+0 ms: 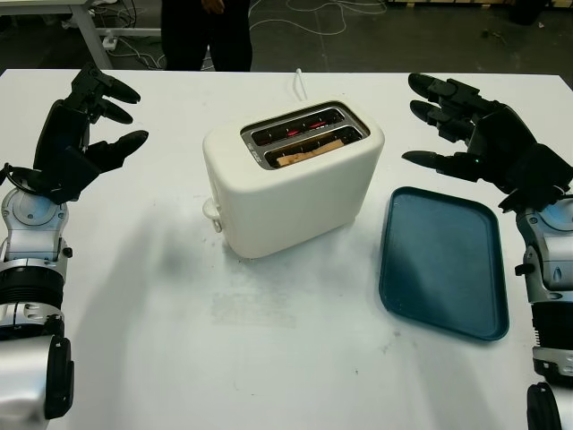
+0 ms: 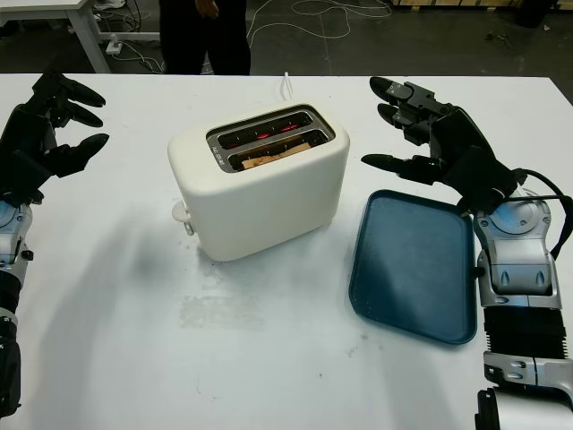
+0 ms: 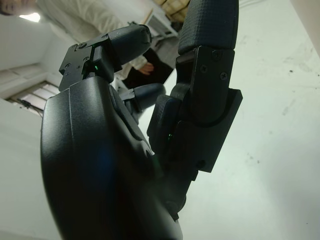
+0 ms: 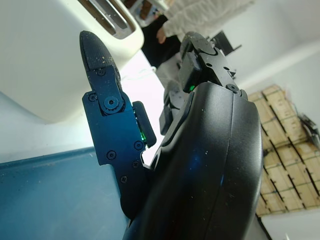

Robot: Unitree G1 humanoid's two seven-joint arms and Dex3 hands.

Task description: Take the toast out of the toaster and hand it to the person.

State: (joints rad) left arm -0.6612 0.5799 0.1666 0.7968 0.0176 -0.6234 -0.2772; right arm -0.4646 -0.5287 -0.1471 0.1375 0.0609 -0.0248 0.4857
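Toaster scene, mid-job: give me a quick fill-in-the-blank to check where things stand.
1. The toast sits in the toaster's ____ slot, the one closer to the robot.
2. The tray lies on the robot's ____ side of the toaster.
3. The left hand and right hand both hold ____.
4. The tray's colour is ____.

Missing words: near; right; nothing; blue
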